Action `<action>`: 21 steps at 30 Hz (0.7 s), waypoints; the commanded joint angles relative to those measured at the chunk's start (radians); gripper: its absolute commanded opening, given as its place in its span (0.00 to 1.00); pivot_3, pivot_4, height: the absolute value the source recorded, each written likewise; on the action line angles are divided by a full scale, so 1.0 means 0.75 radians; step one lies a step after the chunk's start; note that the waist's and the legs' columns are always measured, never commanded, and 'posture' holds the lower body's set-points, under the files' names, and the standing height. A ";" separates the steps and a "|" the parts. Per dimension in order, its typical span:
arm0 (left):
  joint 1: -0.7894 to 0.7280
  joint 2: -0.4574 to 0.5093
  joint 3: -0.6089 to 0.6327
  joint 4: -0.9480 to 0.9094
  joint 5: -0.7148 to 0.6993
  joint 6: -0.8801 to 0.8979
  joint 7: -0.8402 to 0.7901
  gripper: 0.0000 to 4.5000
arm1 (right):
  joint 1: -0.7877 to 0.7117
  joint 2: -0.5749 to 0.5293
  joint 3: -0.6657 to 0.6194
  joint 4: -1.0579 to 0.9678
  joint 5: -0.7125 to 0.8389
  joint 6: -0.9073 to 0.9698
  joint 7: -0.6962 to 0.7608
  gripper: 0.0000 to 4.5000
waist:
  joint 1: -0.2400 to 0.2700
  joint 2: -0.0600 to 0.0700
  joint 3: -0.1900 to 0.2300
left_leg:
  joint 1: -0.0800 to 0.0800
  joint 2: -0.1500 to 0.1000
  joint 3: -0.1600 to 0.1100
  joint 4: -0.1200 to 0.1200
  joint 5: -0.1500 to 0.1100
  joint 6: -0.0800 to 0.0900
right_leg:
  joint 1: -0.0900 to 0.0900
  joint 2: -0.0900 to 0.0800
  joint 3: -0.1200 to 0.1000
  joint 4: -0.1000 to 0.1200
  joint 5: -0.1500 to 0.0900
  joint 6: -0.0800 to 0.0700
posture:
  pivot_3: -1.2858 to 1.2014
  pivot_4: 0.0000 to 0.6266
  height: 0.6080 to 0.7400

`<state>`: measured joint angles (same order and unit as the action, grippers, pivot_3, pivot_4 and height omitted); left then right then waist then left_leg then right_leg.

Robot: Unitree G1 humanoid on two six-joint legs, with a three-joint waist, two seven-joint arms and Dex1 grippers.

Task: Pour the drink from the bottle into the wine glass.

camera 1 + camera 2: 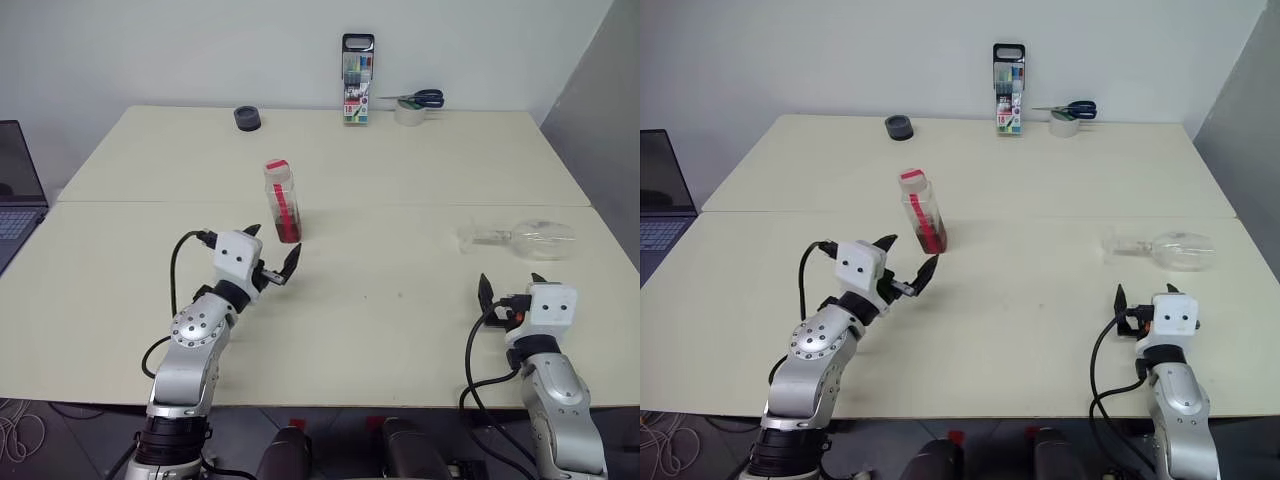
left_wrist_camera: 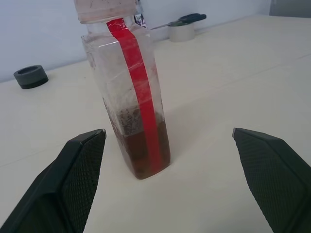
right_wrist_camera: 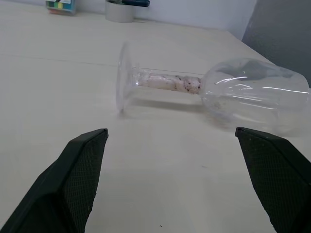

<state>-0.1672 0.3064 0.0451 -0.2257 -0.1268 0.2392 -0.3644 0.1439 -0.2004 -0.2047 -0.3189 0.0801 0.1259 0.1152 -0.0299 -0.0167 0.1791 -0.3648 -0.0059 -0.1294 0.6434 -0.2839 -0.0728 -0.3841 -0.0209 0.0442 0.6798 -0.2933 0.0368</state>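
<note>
The bottle stands upright near the middle of the table, clear with a pink-red cap and a red label strip. A little amber-brown drink fills its bottom. My left gripper is open just in front of the bottle, level, with a finger to either side and apart from it. The wine glass lies on its side at the right, foot pointing left and bowl pointing right. My right gripper is open a short way in front of the wine glass, with nothing between its fingers.
At the table's far edge stand a marker case, a tape roll with scissors on it and a black ring. A laptop sits off the left side. A seam crosses the table.
</note>
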 commanded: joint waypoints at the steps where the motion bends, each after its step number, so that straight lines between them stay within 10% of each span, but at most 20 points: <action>1: -0.020 -0.025 0.016 -0.049 -0.045 -0.010 0.007 0.99 | -0.019 -0.064 0.051 -0.063 0.039 -0.032 0.128 1.00 | 0.000 0.000 0.000 | 0.000 0.000 0.000 0.000 0.000 0.000 | 0.000 0.000 0.000 0.000 0.000 0.000 | 0.52 0.24 1.00; 21: -0.258 -0.163 0.009 0.131 0.057 0.091 0.298 0.99 | -0.355 -0.530 0.222 -0.442 0.548 0.517 0.682 1.00 | 0.002 -0.003 0.002 | -0.001 -0.001 -0.003 0.001 0.000 0.000 | 0.001 0.000 -0.003 -0.001 0.000 0.000 | 0.52 0.24 1.00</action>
<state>-0.3379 0.1894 0.0525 -0.1136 -0.0919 0.3326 -0.1452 -0.1063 -0.5899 -0.0383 -0.6068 0.4743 0.5154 0.6118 -0.0283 -0.0191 0.1808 -0.3658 -0.0066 -0.1315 0.6444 -0.2838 -0.0728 -0.3831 -0.0210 0.0419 0.6791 -0.2932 0.0370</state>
